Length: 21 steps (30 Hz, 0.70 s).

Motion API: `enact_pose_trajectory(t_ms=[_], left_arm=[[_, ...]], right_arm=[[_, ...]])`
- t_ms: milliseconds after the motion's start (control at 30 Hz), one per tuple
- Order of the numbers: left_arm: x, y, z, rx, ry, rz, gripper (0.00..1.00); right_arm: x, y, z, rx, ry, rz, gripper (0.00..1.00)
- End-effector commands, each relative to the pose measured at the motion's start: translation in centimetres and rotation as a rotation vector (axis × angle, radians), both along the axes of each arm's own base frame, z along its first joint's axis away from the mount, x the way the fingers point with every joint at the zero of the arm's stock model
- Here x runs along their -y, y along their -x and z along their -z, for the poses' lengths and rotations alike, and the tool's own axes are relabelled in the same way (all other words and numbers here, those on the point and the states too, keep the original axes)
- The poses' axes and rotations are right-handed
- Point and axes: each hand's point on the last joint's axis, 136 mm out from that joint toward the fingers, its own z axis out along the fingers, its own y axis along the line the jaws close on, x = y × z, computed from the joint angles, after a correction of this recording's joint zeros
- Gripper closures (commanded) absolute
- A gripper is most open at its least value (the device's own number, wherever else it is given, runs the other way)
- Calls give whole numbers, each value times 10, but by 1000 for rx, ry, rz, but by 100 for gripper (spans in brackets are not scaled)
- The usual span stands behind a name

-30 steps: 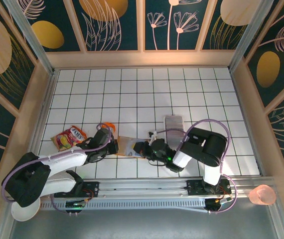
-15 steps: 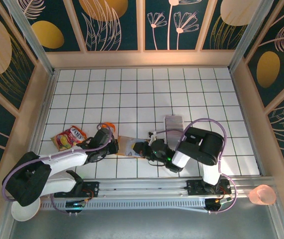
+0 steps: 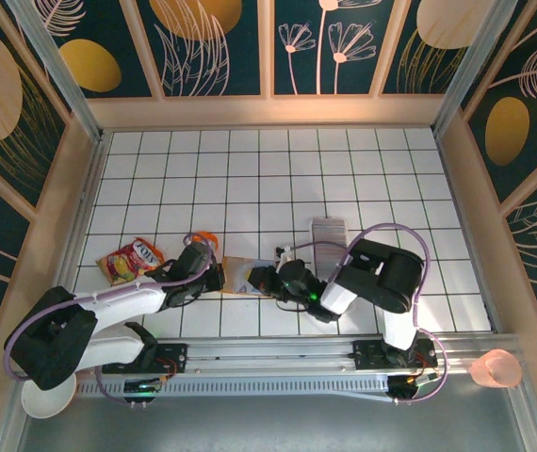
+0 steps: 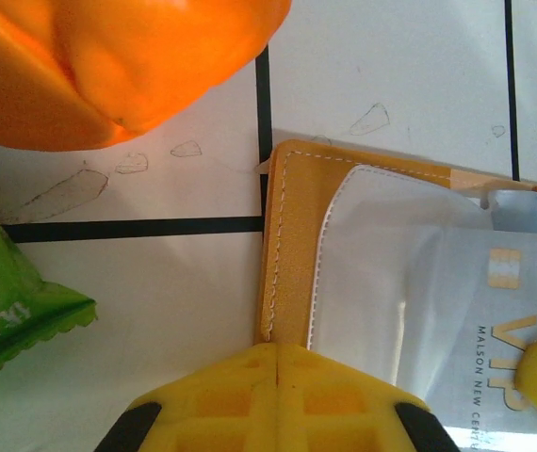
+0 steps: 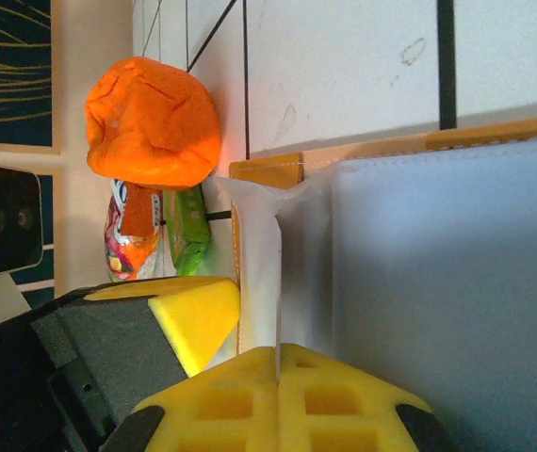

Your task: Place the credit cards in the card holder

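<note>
I see the card holder (image 3: 240,275) open on the bench (image 3: 250,179), long axis left-right, between both arms. The left end effector (image 4: 278,391) is clamped on its tan edge. The right end effector (image 5: 278,395) is closed on the pale sleeve (card or flap, I can't tell). An orange lump (image 4: 108,66) crowds the holder's left corner, and open tiles lie beyond.

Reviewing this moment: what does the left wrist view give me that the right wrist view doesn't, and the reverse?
Left wrist adds: the VIP lettering on a credit card at the pale pocket of the card holder, and the holder's stitched tan corner seen flat on.
Right wrist adds: the red-yellow snack packet beside the green packet, and the wrist camera on the other arm.
Both share: the card holder, the orange object, the green packet, and the yellow fingers of the left gripper and right gripper, shut at the holder.
</note>
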Motion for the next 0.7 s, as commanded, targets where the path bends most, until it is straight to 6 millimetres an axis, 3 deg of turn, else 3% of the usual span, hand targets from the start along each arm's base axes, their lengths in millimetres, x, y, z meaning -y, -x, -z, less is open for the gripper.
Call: enact_pose_trajectory(t_ms=[0, 367, 667], left_arm=[[-18, 31, 31, -131, -97, 31, 96], [-18, 31, 32, -131, -103, 34, 96], [-14, 30, 29, -128, -86, 41, 95]], right_arm=[[2, -9, -3, 65, 65, 0, 100], [13, -14, -2, 80, 188, -96, 100], [10, -16, -3, 94, 218, -153, 100]])
